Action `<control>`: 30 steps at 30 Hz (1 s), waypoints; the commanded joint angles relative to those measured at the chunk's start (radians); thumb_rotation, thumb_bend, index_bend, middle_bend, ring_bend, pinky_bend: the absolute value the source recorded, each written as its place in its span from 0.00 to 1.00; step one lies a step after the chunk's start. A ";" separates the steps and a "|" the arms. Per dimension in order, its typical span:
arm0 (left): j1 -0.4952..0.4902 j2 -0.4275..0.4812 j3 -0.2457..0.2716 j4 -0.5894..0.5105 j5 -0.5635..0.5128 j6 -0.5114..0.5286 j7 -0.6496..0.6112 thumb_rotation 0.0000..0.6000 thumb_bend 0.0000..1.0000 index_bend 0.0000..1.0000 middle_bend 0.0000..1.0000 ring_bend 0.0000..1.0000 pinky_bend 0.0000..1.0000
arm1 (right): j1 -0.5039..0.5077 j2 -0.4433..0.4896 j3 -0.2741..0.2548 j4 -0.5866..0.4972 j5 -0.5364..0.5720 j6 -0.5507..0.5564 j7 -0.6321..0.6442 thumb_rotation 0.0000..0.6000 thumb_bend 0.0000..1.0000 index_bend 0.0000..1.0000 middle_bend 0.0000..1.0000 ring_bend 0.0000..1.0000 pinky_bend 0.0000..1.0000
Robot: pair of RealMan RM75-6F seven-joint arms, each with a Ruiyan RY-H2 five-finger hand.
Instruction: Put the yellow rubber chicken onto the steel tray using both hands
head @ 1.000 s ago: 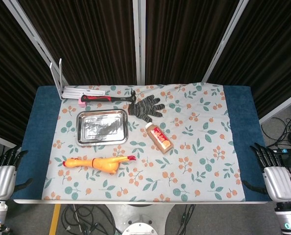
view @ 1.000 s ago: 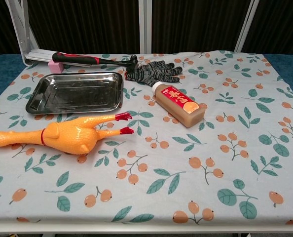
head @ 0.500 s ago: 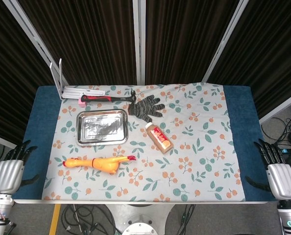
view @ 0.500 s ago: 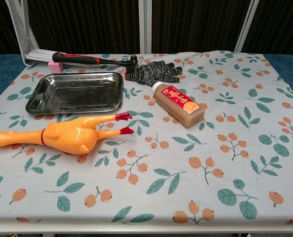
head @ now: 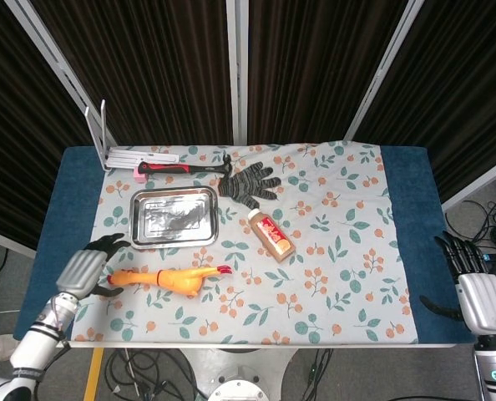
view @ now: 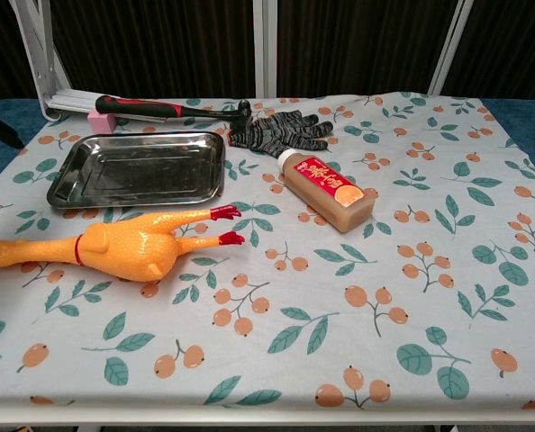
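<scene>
Yellow rubber chicken lies flat on the floral cloth just in front of the steel tray, head end toward the left hand. That hand hovers beside the head, fingers apart, holding nothing. The right hand hangs well apart from the tray, by the table's near right corner, fingers spread and empty.

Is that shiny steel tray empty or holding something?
Empty. The rectangular steel tray shows only bare reflective metal inside; the yellow rubber chicken lies on the cloth beside it.
</scene>
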 commanded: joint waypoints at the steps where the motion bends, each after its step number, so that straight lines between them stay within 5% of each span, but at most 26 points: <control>1: -0.057 -0.059 -0.014 0.010 -0.100 -0.057 0.073 1.00 0.13 0.26 0.22 0.14 0.20 | 0.000 -0.002 -0.001 0.003 0.005 -0.003 0.003 1.00 0.04 0.00 0.00 0.00 0.00; 11: -0.098 -0.191 0.021 0.077 -0.231 -0.033 0.247 1.00 0.13 0.32 0.28 0.19 0.21 | 0.000 -0.010 -0.002 0.017 0.020 -0.015 0.015 1.00 0.04 0.00 0.00 0.00 0.00; 30: -0.125 -0.253 0.042 0.168 -0.250 -0.051 0.208 1.00 0.26 0.43 0.40 0.32 0.38 | -0.001 -0.023 -0.004 0.028 0.032 -0.025 0.019 1.00 0.04 0.00 0.00 0.00 0.00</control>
